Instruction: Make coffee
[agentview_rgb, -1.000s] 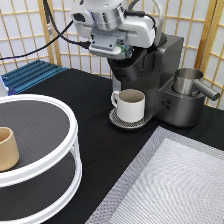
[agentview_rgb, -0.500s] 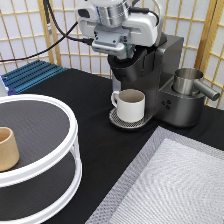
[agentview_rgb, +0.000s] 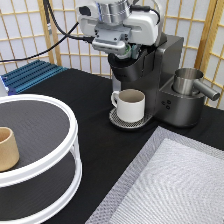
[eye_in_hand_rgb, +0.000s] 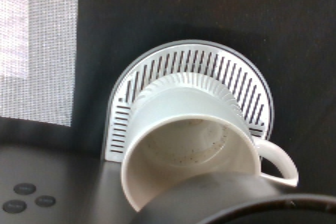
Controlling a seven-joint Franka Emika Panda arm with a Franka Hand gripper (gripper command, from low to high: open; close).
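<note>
The gripper (agentview_rgb: 126,50) is sitting at the exterior view's top centre, directly over the head of the coffee machine (agentview_rgb: 150,75) and touching or nearly touching it. Its fingers are apart. A small green spot is showing at the gripper's lower edge, but whether that is the pod cannot be told; the pod is not otherwise showing in either view.

A white mug (agentview_rgb: 131,105) is standing upright on the round slotted drip tray (agentview_rgb: 120,120) under the machine's spout, handle pointing toward the exterior view's left. The wrist view is looking straight down into the mug (eye_in_hand_rgb: 187,150), which is holding no liquid, with the drip tray (eye_in_hand_rgb: 225,65) around its base.

A steel jug (agentview_rgb: 189,82) is sitting on the machine's base at the exterior view's right. A tan cup (agentview_rgb: 7,148) is standing on the upper tier of the white round shelf (agentview_rgb: 60,155) at the left. A grey mat (agentview_rgb: 175,185) is lying at the bottom right.
</note>
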